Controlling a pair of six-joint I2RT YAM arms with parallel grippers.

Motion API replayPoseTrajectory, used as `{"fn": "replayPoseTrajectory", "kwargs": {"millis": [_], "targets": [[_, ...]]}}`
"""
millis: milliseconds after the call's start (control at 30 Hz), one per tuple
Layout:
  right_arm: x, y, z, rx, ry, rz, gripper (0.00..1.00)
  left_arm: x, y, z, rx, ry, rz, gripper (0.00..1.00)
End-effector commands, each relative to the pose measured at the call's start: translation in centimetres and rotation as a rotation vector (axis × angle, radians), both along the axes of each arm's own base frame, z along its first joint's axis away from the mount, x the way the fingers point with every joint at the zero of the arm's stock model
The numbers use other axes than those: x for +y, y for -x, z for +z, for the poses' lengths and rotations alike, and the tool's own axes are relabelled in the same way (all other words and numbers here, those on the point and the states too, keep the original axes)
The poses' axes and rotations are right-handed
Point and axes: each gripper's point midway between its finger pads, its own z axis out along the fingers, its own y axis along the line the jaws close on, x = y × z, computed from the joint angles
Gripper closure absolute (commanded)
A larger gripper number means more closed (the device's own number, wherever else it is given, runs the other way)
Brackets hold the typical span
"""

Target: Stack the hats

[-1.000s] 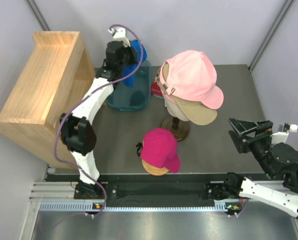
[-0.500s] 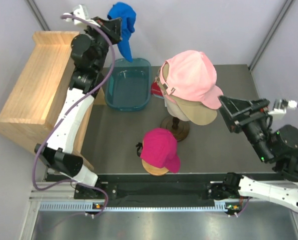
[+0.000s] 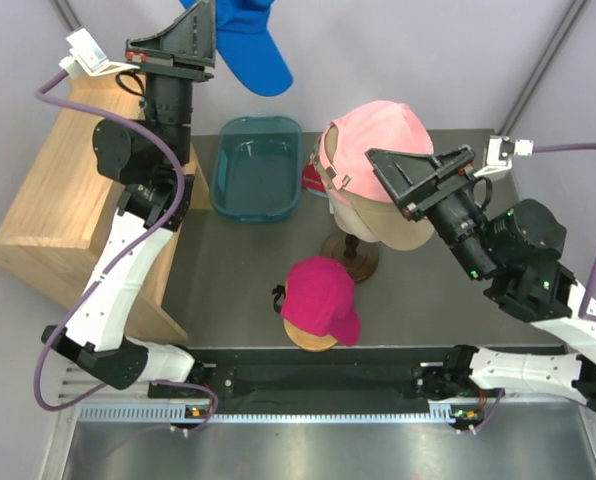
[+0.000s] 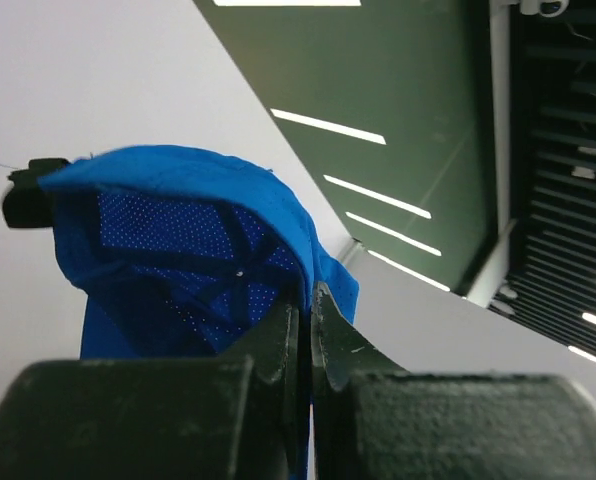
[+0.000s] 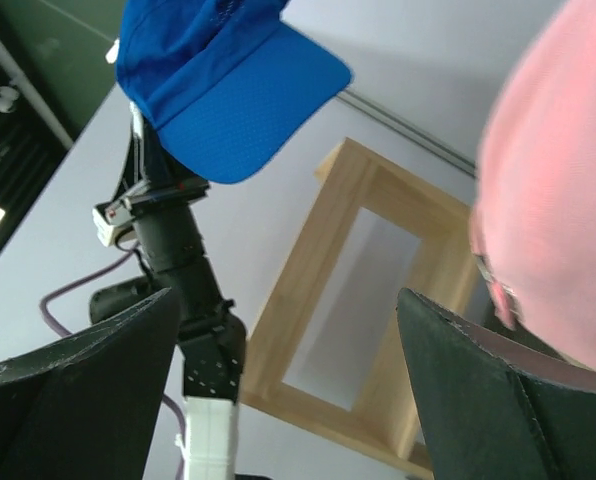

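Left pincer (image 4: 306, 312) pinching blue cap (image 4: 178, 230) (held high); right pincer (image 3: 418, 168) spread near pink cap (image 3: 378, 140).

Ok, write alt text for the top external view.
The left tool holds a blue cap aloft near a teal bin. The open right tool hovers by a pink cap stacked on a tan cap. A magenta cap sits nearer the arms.

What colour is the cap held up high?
Royal blue. The cap shows best in the right wrist view.
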Motion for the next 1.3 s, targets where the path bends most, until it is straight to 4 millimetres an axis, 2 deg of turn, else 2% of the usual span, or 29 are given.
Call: {"fn": "replayPoseTrajectory", "kwargs": {"millis": [0, 100, 167, 200, 267, 400, 533, 633, 700, 967, 1167, 1267], "targets": [[3.0, 1.5, 5.8, -0.133, -0.128, 0.138, 0.12, -2.0, 3.5, 2.6, -0.104, 0.091, -0.105, 1.00], [4.4, 1.5, 7.5, -0.180, -0.183, 0.183, 0.11, -3.4, 4.8, 2.8, -0.112, 0.129, -0.166, 1.00], [5.6, 1.3, 7.5, -0.179, -0.217, 0.223, 0.11, -4.1, 5.1, 2.7, -0.113, 0.141, -0.191, 1.00], [5.6, 1.3, 8.3, -0.202, -0.257, 0.244, 0.11, -4.4, 5.7, 2.9, -0.116, 0.153, -0.218, 1.00], [6.1, 1.1, 8.0, -0.195, -0.300, 0.268, 0.12, -5.1, 6.2, 3.0, -0.123, 0.156, -0.249, 1.00], [5.5, 0.8, 8.5, -0.236, -0.359, 0.257, 0.12, -4.8, 7.5, 3.2, -0.127, 0.176, -0.281, 1.00], [5.3, 0.1, 9.0, -0.280, -0.304, 0.199, 0.12, -4.1, 7.8, 2.5, -0.102, 0.198, -0.287, 1.00], [4.8, -0.5, 9.0, -0.292, -0.323, 0.167, 0.13, -3.7, 8.2, 2.3, -0.104, 0.195, -0.284, 1.00], [4.2, -0.8, 9.8, -0.308, -0.330, 0.148, 0.13, -3.6, 8.4, 2.1, -0.096, 0.199, -0.297, 1.00], [4.3, -3.3, 9.5, -0.314, -0.322, 0.113, 0.14, -4.1, 8.9, 1.6, -0.093, 0.212, -0.361, 1.00], [4.2, -3.7, 11.0, -0.351, -0.356, 0.130, 0.23, -4.8, 8.5, 0.6, -0.068, 0.200, -0.384, 1.00], [3.7, -3.6, 12.0, -0.371, -0.395, 0.131, 0.36, -5.2, 8.2, -0.1, -0.051, 0.184, -0.387, 1.00]]}}
